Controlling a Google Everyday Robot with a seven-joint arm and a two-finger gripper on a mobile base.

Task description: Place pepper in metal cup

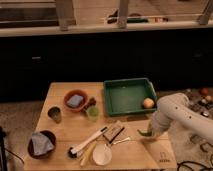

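A small green pepper (144, 132) is at the tip of my gripper (148, 131), just above the wooden table (125, 155) near its right side, in front of the green tray. The gripper hangs from my white arm (175, 114), which reaches in from the right, and looks shut on the pepper. The metal cup (55, 114) stands upright on the left part of the table, far from the gripper.
A green tray (127, 82) with an orange fruit (148, 103) sits at the back right. An orange bowl (76, 99), a green cup (92, 113), a white spoon (102, 154) and utensils (90, 141) lie between pepper and metal cup.
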